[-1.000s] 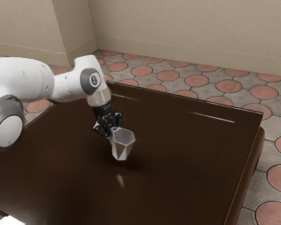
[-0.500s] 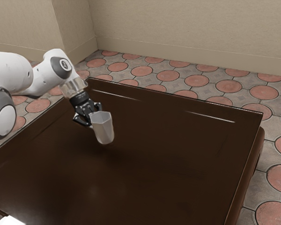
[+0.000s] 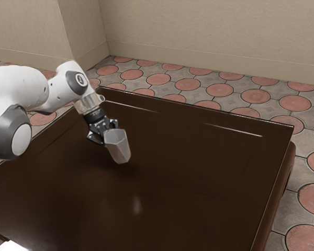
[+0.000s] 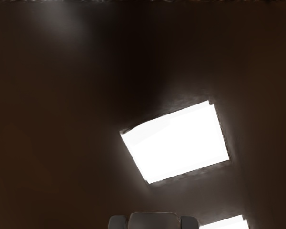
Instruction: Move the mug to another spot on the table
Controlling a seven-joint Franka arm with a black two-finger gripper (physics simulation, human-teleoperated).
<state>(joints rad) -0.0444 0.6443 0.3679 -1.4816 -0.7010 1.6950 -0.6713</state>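
Observation:
A grey faceted mug [image 3: 118, 146] hangs tilted just above the dark brown table [image 3: 199, 178], toward the exterior view's left. My black gripper [image 3: 103, 133] is shut on the mug at its rim side, with the white arm reaching in from the left. In the wrist view the mug's blurred grey edge [image 4: 152, 220] shows just under my hand, over the glossy table top [image 4: 52, 143].
The table's far edge [image 3: 199, 112] and right edge [image 3: 275, 198] drop to a tiled floor [image 3: 235, 89]. A bright rectangular light reflection [image 4: 177, 141] lies on the table under my hand. Open table surface stretches to the exterior view's right.
My arm carried the mug from the table's middle to the exterior view's left and farther back, then dipped it slightly lower and to the right in the last half second.

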